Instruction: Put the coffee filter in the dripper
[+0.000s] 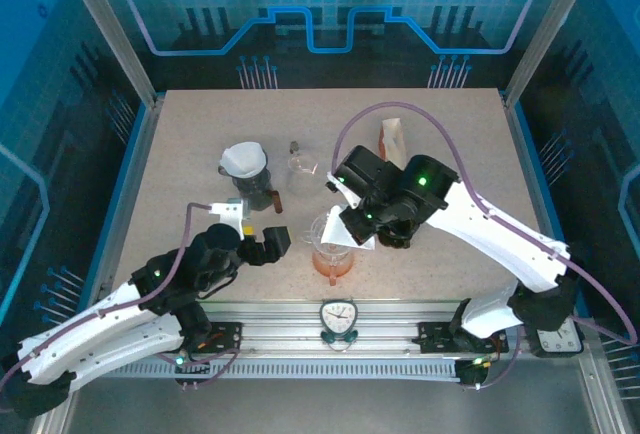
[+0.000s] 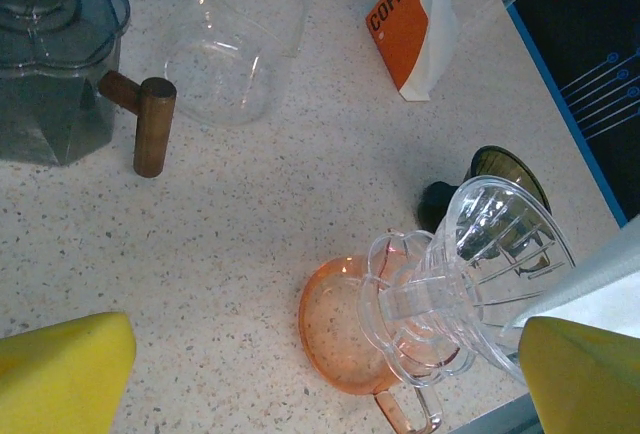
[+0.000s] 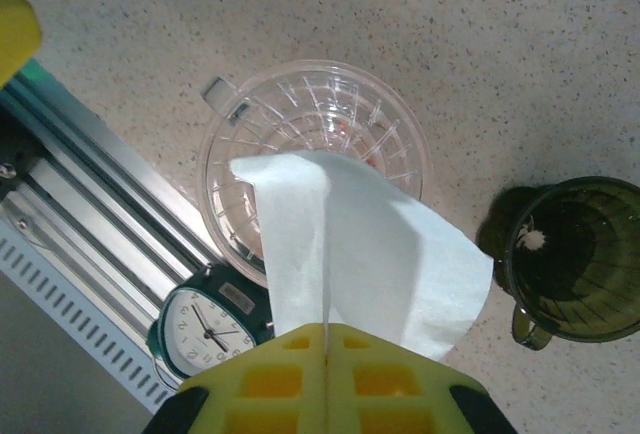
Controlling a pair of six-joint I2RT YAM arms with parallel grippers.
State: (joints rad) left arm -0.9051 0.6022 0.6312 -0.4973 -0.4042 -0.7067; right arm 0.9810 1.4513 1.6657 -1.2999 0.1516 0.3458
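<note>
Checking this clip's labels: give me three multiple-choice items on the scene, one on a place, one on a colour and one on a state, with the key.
1. Where is the filter?
A) flat on the table
B) in the right claw, over the dripper
C) inside the bag

2. What colour is the cup under the dripper?
A) orange
B) blue
C) black

3. How is the left claw?
A) shut on the filter
B) shut on the cup
C) open, holding nothing

Key:
1. B, the right wrist view shows the claw pinching the white sheet above the clear cone.
2. A, the left wrist view shows its orange tint.
3. C, its jaws stand wide apart with nothing gripped.
</note>
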